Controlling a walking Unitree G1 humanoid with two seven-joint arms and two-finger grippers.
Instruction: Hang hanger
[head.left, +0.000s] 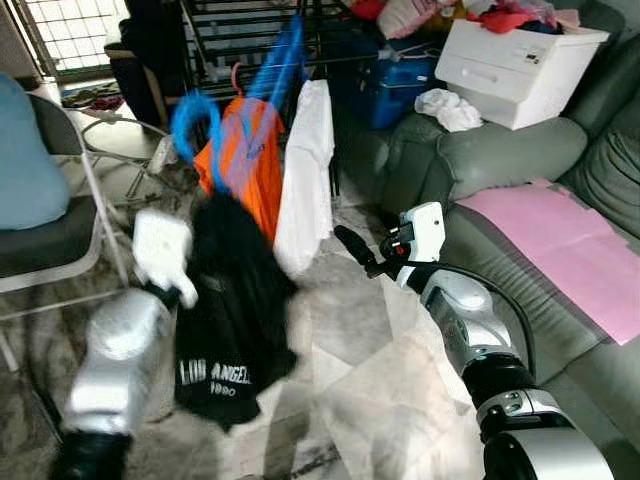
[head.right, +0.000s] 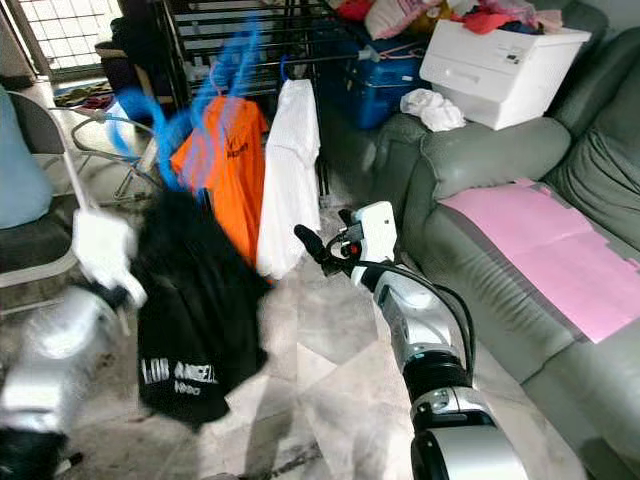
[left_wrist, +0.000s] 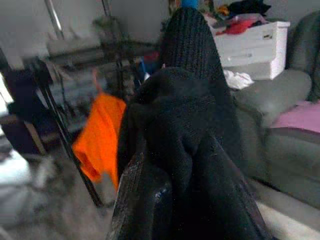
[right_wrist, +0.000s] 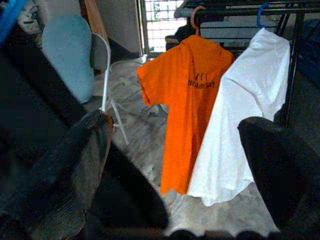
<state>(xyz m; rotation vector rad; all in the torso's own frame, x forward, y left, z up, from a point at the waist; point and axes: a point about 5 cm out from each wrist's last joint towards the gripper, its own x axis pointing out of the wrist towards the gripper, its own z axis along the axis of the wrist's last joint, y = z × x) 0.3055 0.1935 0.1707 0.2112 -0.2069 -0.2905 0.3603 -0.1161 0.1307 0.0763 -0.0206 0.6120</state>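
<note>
Left eye view: the left claw (head.left: 180, 292) is raised beside a black T-shirt (head.left: 232, 310) that hangs from a blue hanger (head.left: 200, 125). The hanger is smeared with motion blur, so I cannot tell here exactly where the fingers grip, though the claw looks clenched on the shirt's upper edge. The hook points out to the left, toward the chair, and the hanger's long axis seems to run roughly across the rack's rail, tilted. The garment trails straight down toward the floor. The right claw (head.left: 352, 247) is held out toward the white shirt (head.left: 305, 180), its fingers spread apart and empty.

Right eye view: the same hanger reads as blue streaks beside the orange shirt (head.right: 225, 165). The risk I judge here is the swinging hook missing the rail or catching the orange shirt's own hanger, because the load is moving and the space beside it is tight.

Left wrist view: black fabric wraps the fingers (left_wrist: 187, 50), so the grip is on cloth. Cloth could slide off the hanger's shoulders and drop to the floor.

Right wrist view: the two fingers (right_wrist: 280, 170) stand apart with nothing between them. The orange and white shirts hang touching on the rail, so a push from this claw could knock either one.
</note>
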